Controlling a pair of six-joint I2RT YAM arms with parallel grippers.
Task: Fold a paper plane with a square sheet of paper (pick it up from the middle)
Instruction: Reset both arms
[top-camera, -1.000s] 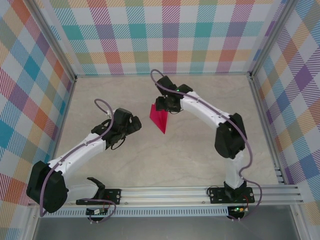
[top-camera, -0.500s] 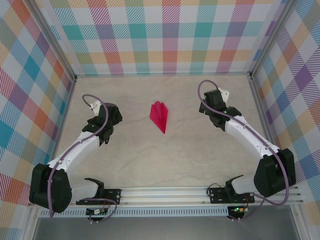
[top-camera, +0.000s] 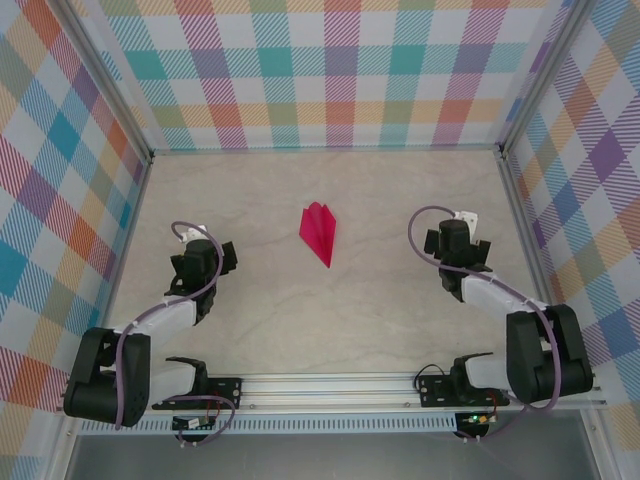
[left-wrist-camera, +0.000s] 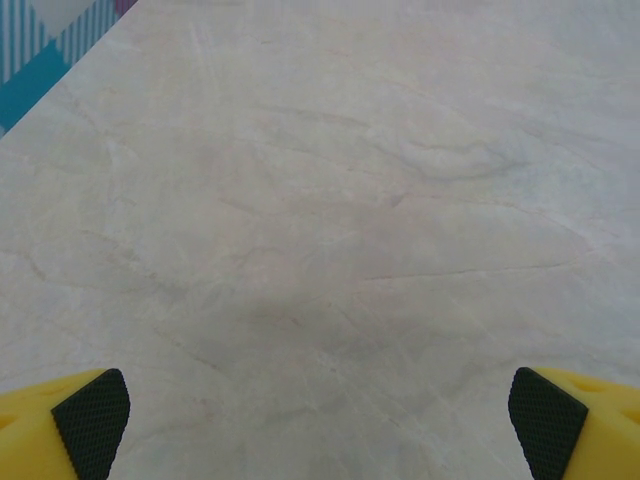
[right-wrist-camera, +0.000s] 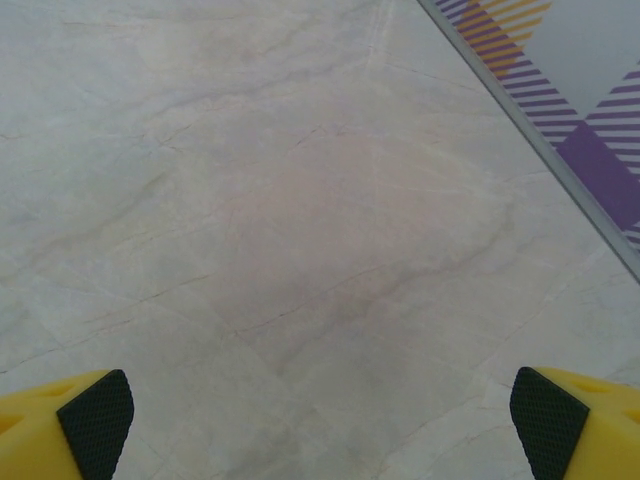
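The square sheet of paper is now folded into a magenta-pink paper plane (top-camera: 319, 232). It lies flat on the table's middle with its tip pointing toward the near right. Nothing touches it. My left gripper (top-camera: 203, 250) sits well to its left, drawn back toward its base, and stands open. In the left wrist view, the left gripper (left-wrist-camera: 320, 430) has its yellow fingers (left-wrist-camera: 70, 425) wide apart over bare table. My right gripper (top-camera: 457, 238) is well to the plane's right and also open. From the right wrist, the right gripper (right-wrist-camera: 320, 425) shows only bare table between its spread pads (right-wrist-camera: 548, 420).
The marbled table (top-camera: 380, 300) is enclosed by plaid walls at the back (top-camera: 330, 80) and on both sides. An aluminium rail (top-camera: 340, 385) runs along the near edge. A wall base (right-wrist-camera: 540, 150) lies close to the right gripper.
The right gripper has opened, let go of the plane and drawn back to the right. The left arm has retreated toward its base. The plane stays where it was.
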